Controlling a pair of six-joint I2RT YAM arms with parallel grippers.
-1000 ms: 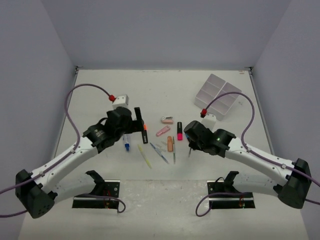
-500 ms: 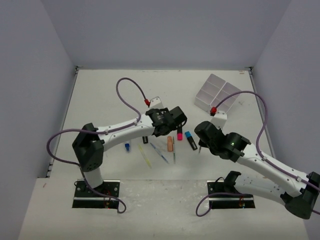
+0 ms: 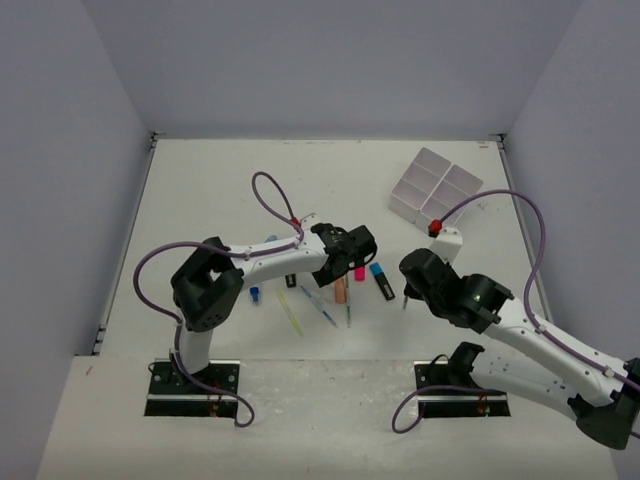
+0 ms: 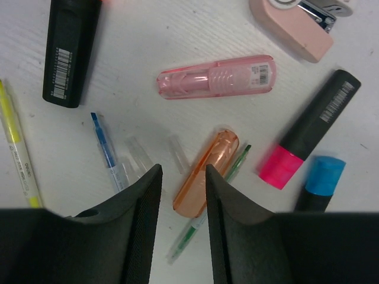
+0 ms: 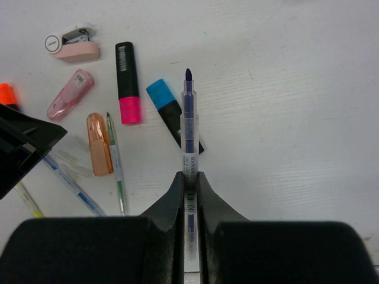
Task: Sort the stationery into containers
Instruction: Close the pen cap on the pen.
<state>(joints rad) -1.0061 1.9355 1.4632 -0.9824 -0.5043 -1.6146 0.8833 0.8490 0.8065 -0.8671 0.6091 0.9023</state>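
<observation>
The left gripper [image 4: 182,177] has swung right over the pile and now straddles the orange case's [image 4: 207,168] near end, jaws apart. If we close there, we may pinch the green pen [image 4: 228,177] alongside, or the case may squirt out. The right gripper [image 5: 189,177] is clamped on a blue pen [image 5: 188,118], and the tray [image 3: 437,183] lies far right.

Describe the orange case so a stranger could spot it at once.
On the table, look just under the left pincer. The orange case lies there beside a green pen. It alone is clear orange; the like-shaped pink case lies apart.
</observation>
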